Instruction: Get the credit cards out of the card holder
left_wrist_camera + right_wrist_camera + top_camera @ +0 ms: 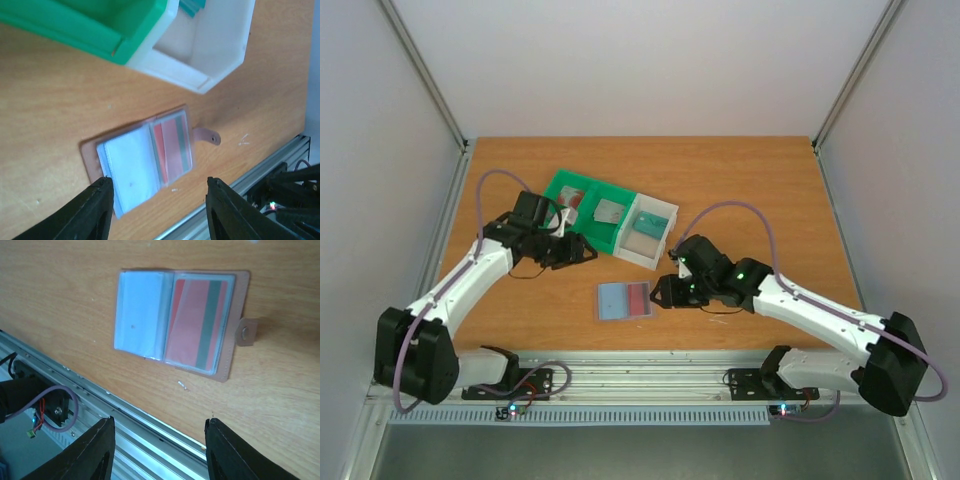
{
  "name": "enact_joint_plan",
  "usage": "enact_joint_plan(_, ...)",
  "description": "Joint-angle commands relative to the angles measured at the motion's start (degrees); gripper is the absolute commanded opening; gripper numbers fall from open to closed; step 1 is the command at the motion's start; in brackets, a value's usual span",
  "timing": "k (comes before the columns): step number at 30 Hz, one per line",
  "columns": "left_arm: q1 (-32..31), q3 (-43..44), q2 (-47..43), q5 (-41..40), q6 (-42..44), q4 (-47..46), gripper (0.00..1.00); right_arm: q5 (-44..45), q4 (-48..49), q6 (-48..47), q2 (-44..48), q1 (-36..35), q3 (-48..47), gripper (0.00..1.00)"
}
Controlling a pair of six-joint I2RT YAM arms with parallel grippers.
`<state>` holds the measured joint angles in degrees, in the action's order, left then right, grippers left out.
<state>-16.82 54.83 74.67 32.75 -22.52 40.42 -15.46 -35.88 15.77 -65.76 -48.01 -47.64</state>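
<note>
Open holder (624,300) lies flat on the table (760,200), between the two arms and near the tray (100,30) but apart from it. Its clear sleeves face up. A red card (192,322) with a dark stripe sits in the half nearer the strap tab (246,331). The other half shows pale, and whether it holds a card cannot be told.

Left gripper (157,210) stands between tray and holder; right gripper (160,450) is just beside the tab side. Each has its jaws apart with nothing between them.

Handling, as a judgement: any card here is light, stiff and slick, and lies flush inside soft plastic, so a pinch from above would likely find no edge. The holder is light too and would probably slide or lift with a card. Pinning the cover rim with one gripper while the other draws the card from the sleeve's mouth seems apt.

Bare wood lies to both sides. The tray on the far side and the rail (650,375) at the near edge bound the room.
</note>
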Motion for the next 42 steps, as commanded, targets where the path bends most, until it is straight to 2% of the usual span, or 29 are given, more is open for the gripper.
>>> enact_joint_plan(1,-1.2,-5.4,-5.3,1.3,-3.4,-4.5,0.51,-0.4,7.2,2.9,-3.2,-2.3,1.4,0.5)
enact_joint_plan(9,-2.9,-13.7,-8.5,3.5,-8.5,-12.3,0.46,1.8,12.5,3.9,-11.1,-4.9,0.8,0.5)
enact_joint_plan(25,-3.1,-23.2,-2.7,5.5,-12.9,-25.0,0.43,5.1,17.4,3.6,-23.6,-4.9,-0.6,0.52)
enact_joint_plan(30,-3.9,-25.2,-0.3,5.4,-14.5,-29.1,0.39,5.9,17.8,3.5,-25.7,-4.9,-1.0,0.51)
enact_joint_plan(42,-4.2,-27.1,4.2,4.8,-14.1,-32.1,0.28,7.8,17.2,4.1,-26.3,-4.9,-1.1,0.54)
